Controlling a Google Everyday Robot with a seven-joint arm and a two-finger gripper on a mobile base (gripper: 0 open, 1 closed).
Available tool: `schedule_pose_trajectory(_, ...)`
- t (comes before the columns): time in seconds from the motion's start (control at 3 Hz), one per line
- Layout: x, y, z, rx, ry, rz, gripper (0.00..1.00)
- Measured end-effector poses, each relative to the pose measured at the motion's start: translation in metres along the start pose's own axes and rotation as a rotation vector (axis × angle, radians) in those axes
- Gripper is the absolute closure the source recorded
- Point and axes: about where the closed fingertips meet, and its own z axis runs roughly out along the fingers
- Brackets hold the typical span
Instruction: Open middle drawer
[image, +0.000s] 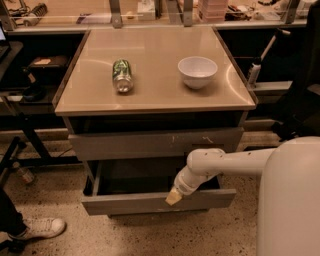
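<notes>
Bench (155, 97): we show the grey cabinet with its tan top, the largest body in view.
Middle drawer (125, 204): lies under the scratched front (125, 145) and stands drawn out toward 6 o'clock, its shallow grey interior exposed.
Progress: we judge the opening largely done. At most a little more travel and the release remain.
Orientation: the plain front faces 6 o'clock. Its long axis runs 9 to 3 o'clock.
Bowl (197, 71), can (122, 75): these rest on the bench top, apart, and have no part in the task.
Pincer (174, 196): sits at the drawer front's top lip, slightly toward 3 o'clock of its middle. We cannot tell whether it is apart or together.
</notes>
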Motion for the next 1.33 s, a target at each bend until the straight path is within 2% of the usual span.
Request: schedule_pose_trajectory(1.33, 0.028, 0.01, -0.019, 0.034, 0.024, 0.075, 1.0)
